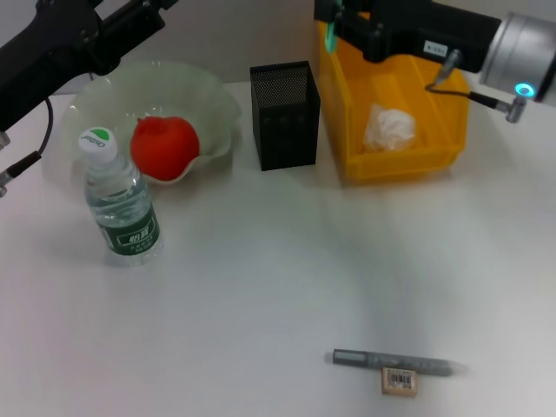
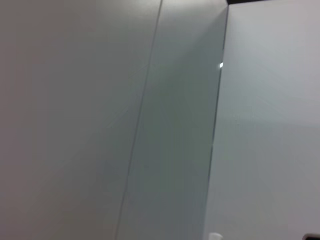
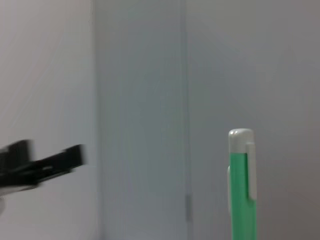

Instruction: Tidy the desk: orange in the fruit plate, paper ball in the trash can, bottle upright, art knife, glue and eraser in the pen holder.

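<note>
Green glue stick (image 1: 330, 36) hangs from the right gripper (image 1: 334, 26) at the back of the bench, above the gap between the black pen holder (image 1: 285, 115) and the yellow trash can (image 1: 395, 109). The gripper is closed around it. In the right wrist view the glue stick (image 3: 242, 185) stands up straight, green with a white cap.

The pen holder sits near the back edge, in the middle. The trash can is just to its right, and the white paper ball (image 1: 389, 129) lies inside it.

The orange (image 1: 164, 146) rests in the clear fruit plate (image 1: 217, 104) near the back left corner. The bottle (image 1: 119, 198) stands upright just in front of the plate.

The grey art knife (image 1: 395, 360) lies flat near the front edge, far from the right gripper. The eraser (image 1: 399, 381) is touching its front side.

The left gripper (image 1: 143, 13) is up by the back left corner, above the plate. It is open.
</note>
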`<state>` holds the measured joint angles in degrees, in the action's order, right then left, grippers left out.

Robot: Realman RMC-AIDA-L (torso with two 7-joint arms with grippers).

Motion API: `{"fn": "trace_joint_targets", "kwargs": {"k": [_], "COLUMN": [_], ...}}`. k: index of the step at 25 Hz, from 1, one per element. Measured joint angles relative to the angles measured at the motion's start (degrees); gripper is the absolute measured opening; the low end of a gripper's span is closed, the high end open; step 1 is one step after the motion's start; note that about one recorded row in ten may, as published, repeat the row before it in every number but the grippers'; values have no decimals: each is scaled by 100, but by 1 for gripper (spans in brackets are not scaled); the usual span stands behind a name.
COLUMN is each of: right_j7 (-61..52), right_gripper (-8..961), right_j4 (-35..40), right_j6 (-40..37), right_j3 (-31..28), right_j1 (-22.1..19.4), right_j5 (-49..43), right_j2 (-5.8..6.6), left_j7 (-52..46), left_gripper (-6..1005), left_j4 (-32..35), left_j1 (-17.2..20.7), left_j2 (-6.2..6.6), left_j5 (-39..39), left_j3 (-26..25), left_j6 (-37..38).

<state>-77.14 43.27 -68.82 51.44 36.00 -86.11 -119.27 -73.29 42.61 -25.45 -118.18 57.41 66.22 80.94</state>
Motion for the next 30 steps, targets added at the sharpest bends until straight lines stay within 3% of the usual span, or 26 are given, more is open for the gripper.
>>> {"fn": "trace_joint_targets", "kwargs": {"k": [5,15,23,30], "right_j7": [375,890,1144,2456], "right_gripper": [175,176,176,176], "right_j4": [-402,-1208,-1535,-2201], "right_j6": [701,1252,1435,1439], "right_j3": [-1,-12,-50,-12], "right_j1": [325,948,1052,1053], "right_j5": [200,230,328,1353], "right_j2": [0,18,6,1], "left_j7": [6,-10,142,332], "left_gripper": [736,731,730,730], "left_j4": [-4,-8,-8,-8], "left_j1": [-11,-13,-54,-62], "left_j2": [4,44,17,5], "left_j5": [22,58,165,166], "left_j3": [-3,1,26,10], "left_j6": [-113,-387,-395,-366]}}
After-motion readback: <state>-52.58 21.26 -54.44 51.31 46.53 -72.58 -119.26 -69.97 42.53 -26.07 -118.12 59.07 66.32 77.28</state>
